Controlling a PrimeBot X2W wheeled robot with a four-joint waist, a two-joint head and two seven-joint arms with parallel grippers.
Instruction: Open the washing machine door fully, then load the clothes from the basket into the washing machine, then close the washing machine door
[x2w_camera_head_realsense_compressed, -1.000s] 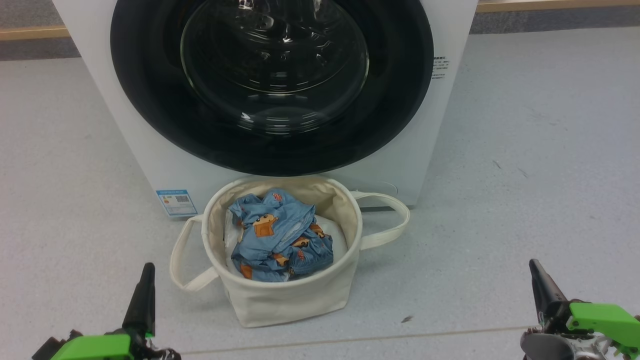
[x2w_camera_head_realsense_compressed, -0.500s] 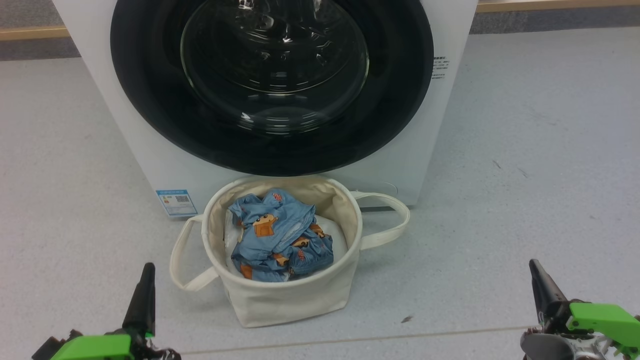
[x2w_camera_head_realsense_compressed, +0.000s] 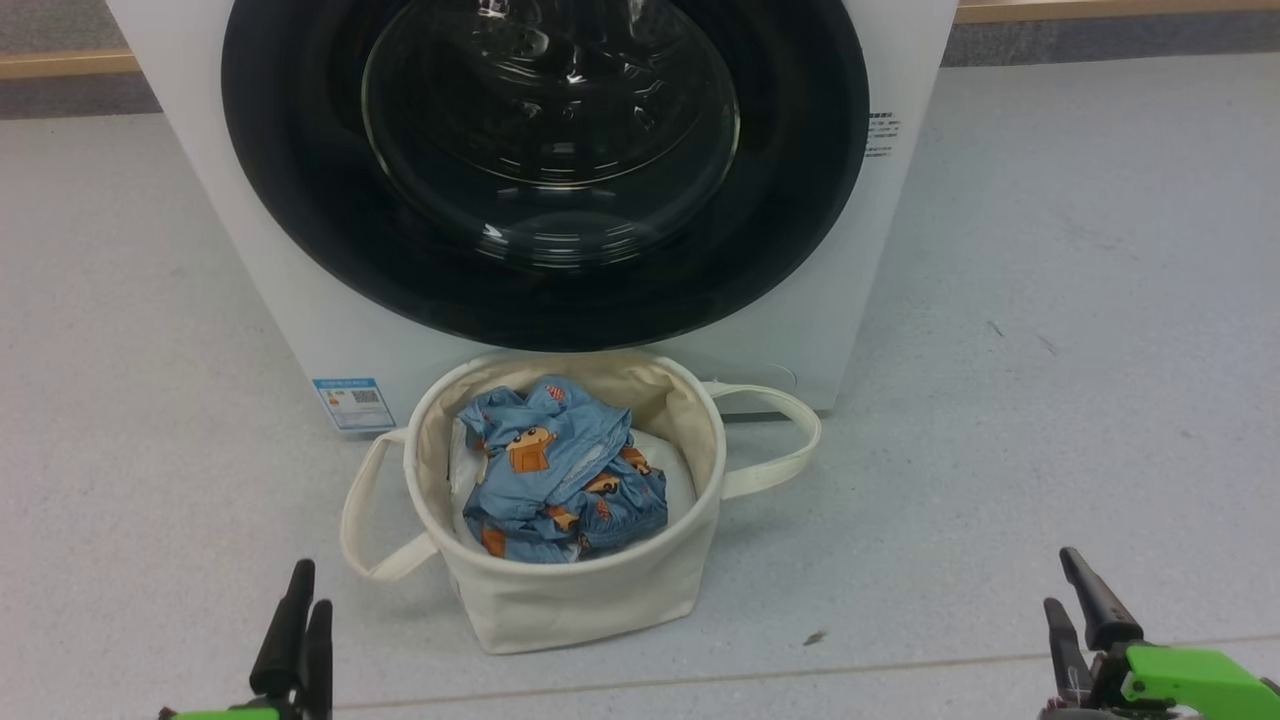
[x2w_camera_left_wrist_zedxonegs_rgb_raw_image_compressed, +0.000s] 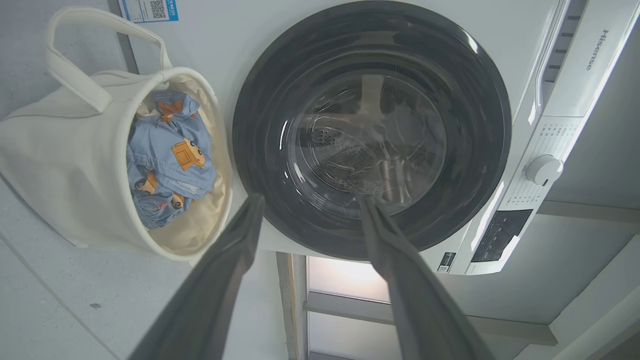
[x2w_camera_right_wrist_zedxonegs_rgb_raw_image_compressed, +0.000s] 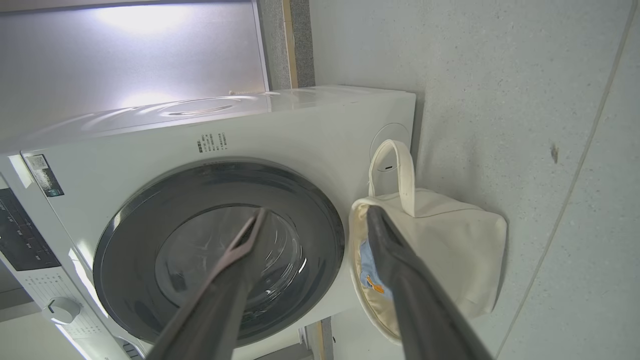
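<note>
Left gripper (x2w_camera_head_realsense_compressed: 311, 590) sits low at the near left of the floor (x2w_camera_head_realsense_compressed: 1050, 300) in our head view, fingers parted with nothing between them. The right gripper (x2w_camera_head_realsense_compressed: 1060, 580) is at the near right, likewise parted and empty. Both are well apart from the work. Ahead stands the washing machine (x2w_camera_head_realsense_compressed: 790, 350), and the washing machine door (x2w_camera_head_realsense_compressed: 545, 150) looks seated flush, so we judge step one not yet begun. The basket (x2w_camera_head_realsense_compressed: 560, 600) stands on the floor right against the machine's foot. The clothes (x2w_camera_head_realsense_compressed: 560, 470) lie crumpled inside it, on top of a white bundle (x2w_camera_head_realsense_compressed: 672, 470).

Over to the left wrist view: our two fingers are spread wide, framing the door's lower rim from a distance. We reckon that door is rigid and hinged, its glossy rim and glass likely slippery under the pads. We can't make out a handle or recess, so the rim's edge is our best guess for a hold. Which side, we cannot tell.

Right wrist view now: fingers are spread here too, door to one side, basket to the other, a sliver of blue cloth showing inside the brim. The garment should be light, soft and floppy. We'd pinch a raised fold near the top of the heap and mind not to catch the white bundle beneath. The basket is soft canvas and may tip or slide if we drag.
</note>
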